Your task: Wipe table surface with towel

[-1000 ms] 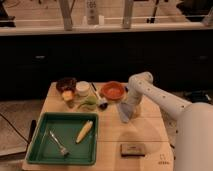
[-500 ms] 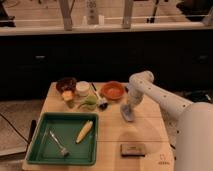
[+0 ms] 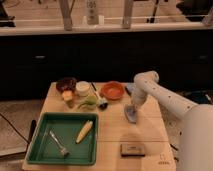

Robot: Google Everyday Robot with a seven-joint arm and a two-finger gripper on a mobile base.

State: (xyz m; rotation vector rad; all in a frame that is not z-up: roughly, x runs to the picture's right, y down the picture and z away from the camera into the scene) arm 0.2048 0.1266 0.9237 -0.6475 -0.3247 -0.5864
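Wipe looks underway, early-to-mid by my guess. My gripper (image 3: pixel 131 111) is down at the table (image 3: pixel 150 135), R of the green tray (image 3: pixel 35 150) and level w/ its far edge. The towel (image 3: pixel 131 118), a small blue-grey wad, is under its tip and, as far as I can see, touching the wood. Can't tell whether my gripper is clamped on the towel or just pressing it.

No wet or clean streak shows, so can't say how much is done. Left, I'd judge: the open strip R of the tray, esp. the near part around the dark pad (image 3: pixel 131 149), which sits R of the tray's near corner. Beyond the tray's far edge it's crowded w/ dishes, incl. an orange bowl (image 3: pixel 112 90), so little to wipe there w/o moving stuff.

Pose: my arm (image 3: pixel 150 87) comes in from far R of the tray, elbow bent high, forearm dropping steeply onto the towel.
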